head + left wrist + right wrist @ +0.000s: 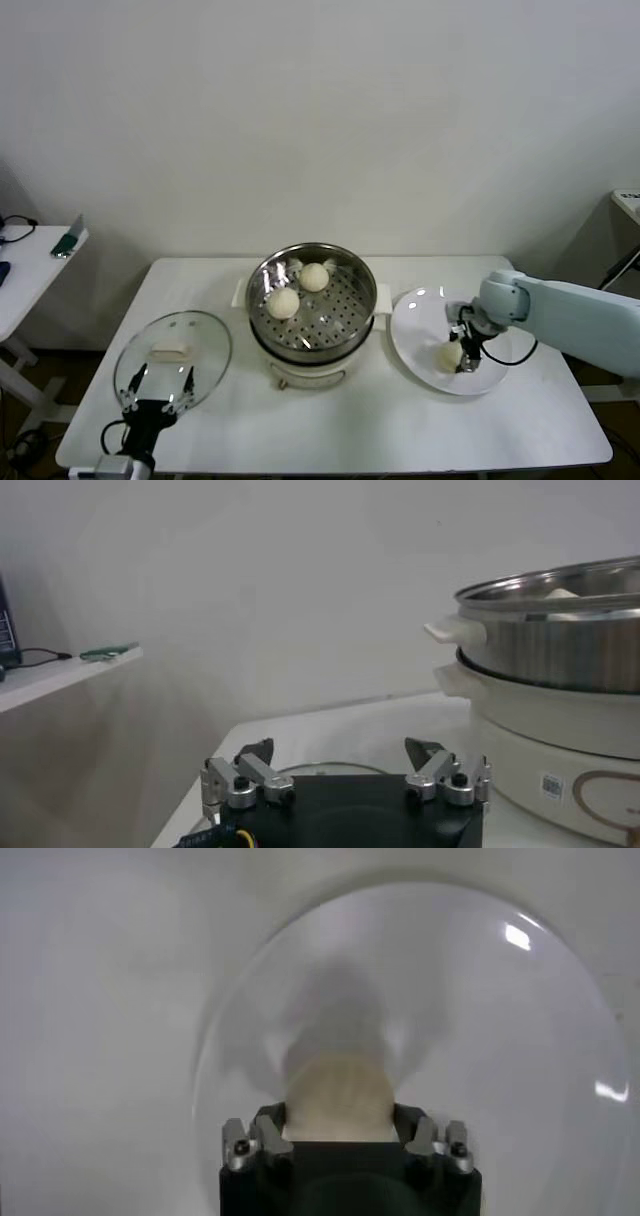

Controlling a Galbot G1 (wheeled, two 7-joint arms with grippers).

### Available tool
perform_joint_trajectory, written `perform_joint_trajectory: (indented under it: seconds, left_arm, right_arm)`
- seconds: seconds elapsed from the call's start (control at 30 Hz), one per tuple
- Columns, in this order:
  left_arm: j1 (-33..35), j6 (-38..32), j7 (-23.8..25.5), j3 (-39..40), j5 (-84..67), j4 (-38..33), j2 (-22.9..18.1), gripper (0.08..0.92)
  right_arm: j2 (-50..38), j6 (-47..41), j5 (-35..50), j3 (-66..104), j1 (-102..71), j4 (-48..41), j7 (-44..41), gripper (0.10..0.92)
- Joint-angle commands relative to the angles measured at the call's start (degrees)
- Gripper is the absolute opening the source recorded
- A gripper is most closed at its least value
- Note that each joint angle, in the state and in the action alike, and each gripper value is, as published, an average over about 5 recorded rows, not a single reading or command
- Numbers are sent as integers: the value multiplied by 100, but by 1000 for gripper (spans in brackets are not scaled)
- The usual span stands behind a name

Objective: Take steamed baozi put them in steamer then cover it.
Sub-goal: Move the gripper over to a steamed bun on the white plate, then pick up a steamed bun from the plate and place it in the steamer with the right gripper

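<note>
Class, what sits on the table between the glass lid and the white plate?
In the head view, the steamer stands between the glass lid and the white plate, holding two buns.

Two cream baozi (299, 289) sit in the open steel steamer (340, 310); its glass cover (172, 358) lies flat to the left.

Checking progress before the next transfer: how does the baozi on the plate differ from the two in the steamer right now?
The plate baozi sits on the white plate, between the right gripper jaws; the steamer baozi and its neighbour rest untouched on the perforated tray of the steamer. The plate one is alone; those are a pair. All are round and cream-white.
</note>
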Motion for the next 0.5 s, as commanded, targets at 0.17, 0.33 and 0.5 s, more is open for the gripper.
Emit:
perform_joint_trajectory:
  seconds: [0.17,0.33,0.5]
  left_arm:
    - [-2,13,4,-10,34,-18,12,823]
    - [-7,17,7,6,103,-20,-4,823]
    - [13,7,5,-24,106,-12,21,823]
  right_arm:
    - [96,759,-201,-423,1082,-59,-644,654]
    - [554,1942,-271,-1069,2763,-153,-1165,658]
    - [1203,3150,-139,-913,3870,-59,-1636,661]
